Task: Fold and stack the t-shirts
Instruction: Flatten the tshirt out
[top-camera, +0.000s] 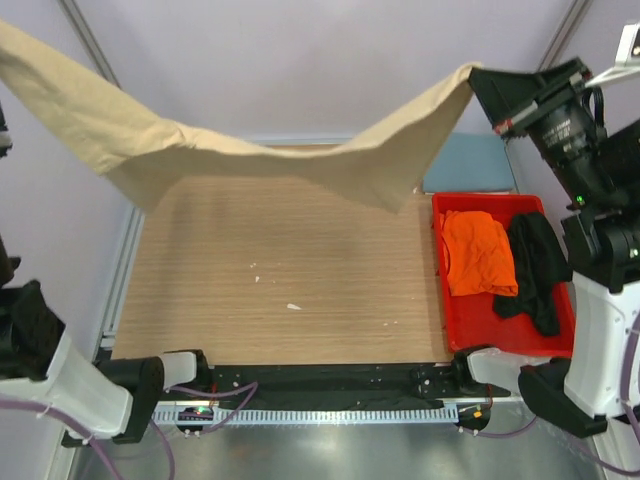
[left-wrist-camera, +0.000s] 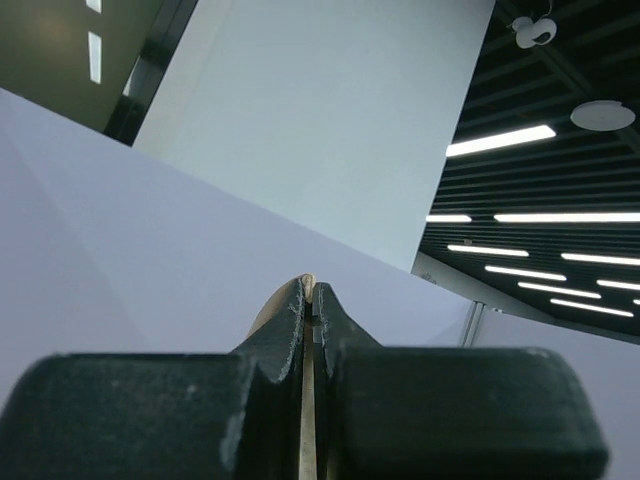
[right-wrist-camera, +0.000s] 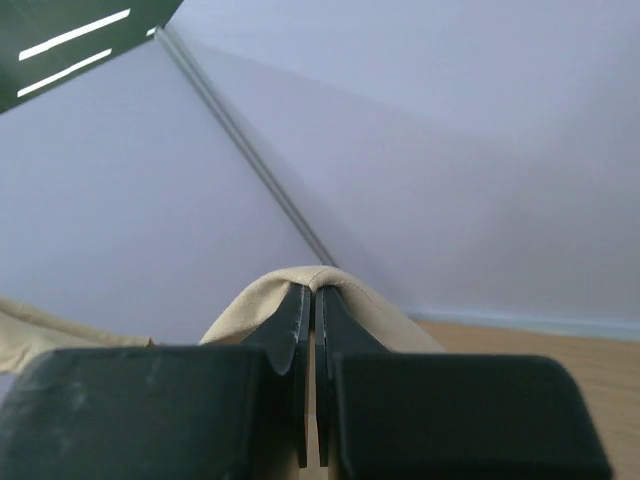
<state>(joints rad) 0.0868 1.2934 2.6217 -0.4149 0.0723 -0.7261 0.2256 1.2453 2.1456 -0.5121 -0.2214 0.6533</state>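
A: What does the left end effector have?
B: Its jaws are pressed together on an edge of the tan t-shirt. A thin strip of tan cloth shows between the fingers.
A: And the right end effector?
B: The same: closed tight, with a fold of that shirt draped over its tips.
A: Where does the shirt go from there?
B: It hangs in the air between the two and sags in the middle, over the far part of the table. I cannot tell whether its lowest edge touches the wood.
A: What lies below the right end effector?
B: The red bin, towards the near edge. The orange t-shirt lies crumpled in it. The black t-shirt touches it on the side away from the left end effector.
A: Further back?
B: Beyond the bin, almost under the right end effector, the blue-grey t-shirt lies flat.
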